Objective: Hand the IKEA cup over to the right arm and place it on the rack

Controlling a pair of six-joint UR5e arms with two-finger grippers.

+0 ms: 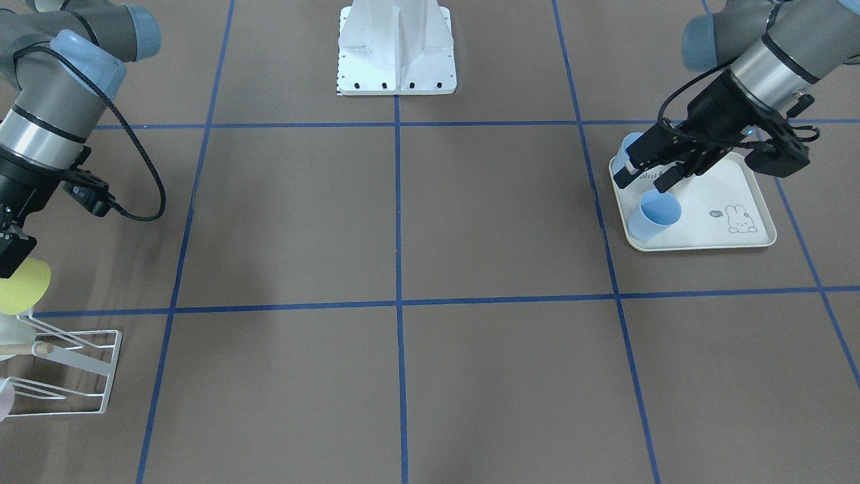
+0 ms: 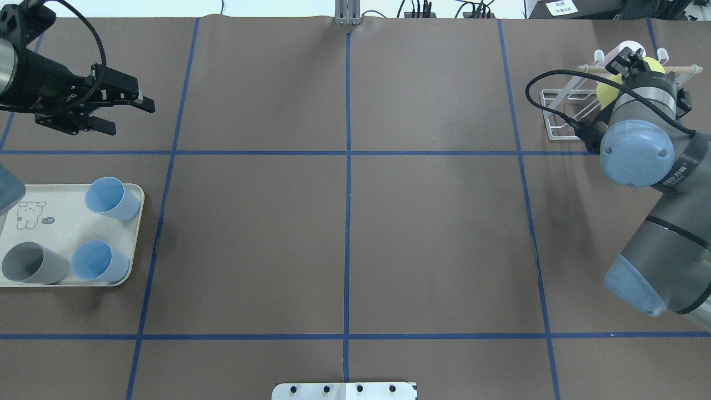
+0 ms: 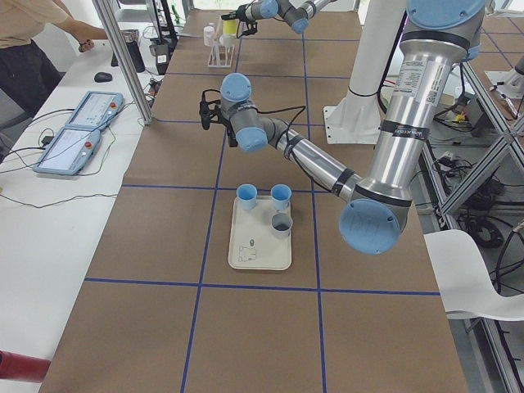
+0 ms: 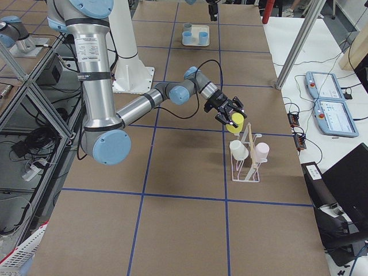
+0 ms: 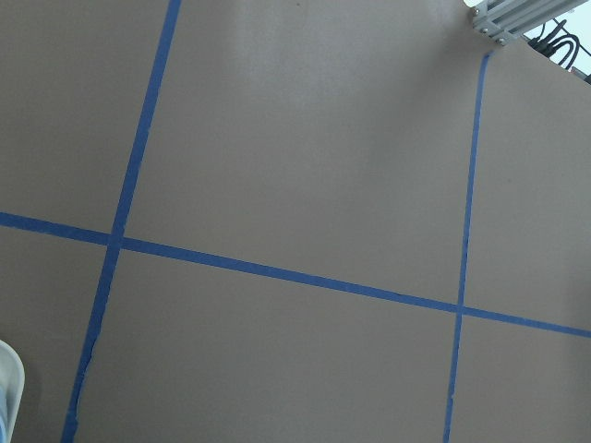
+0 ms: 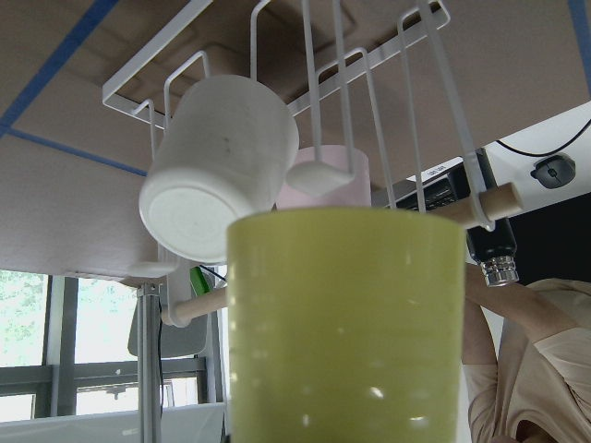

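A yellow-green IKEA cup (image 6: pixel 346 323) fills the right wrist view, with my right gripper (image 4: pixel 232 118) shut on it. The cup (image 4: pixel 235 124) hangs tilted just above and beside the white wire rack (image 4: pixel 247 164), apart from it. In the overhead view the wrist hides most of this cup (image 2: pixel 606 91) and the rack (image 2: pixel 564 108). A white cup (image 6: pixel 217 166) and a pink cup (image 6: pixel 323 180) sit on the rack's prongs. My left gripper (image 2: pixel 130 118) is open and holds nothing, up in the air beyond the rabbit-print tray (image 2: pixel 61 222).
The tray carries two blue cups (image 2: pixel 111 197) (image 2: pixel 97 261) and a grey cup (image 2: pixel 33 264), all standing upright. The robot's white base (image 1: pixel 396 47) stands mid-table. A person (image 3: pixel 33 41) and two control tablets (image 3: pixel 82 127) are at the side table.
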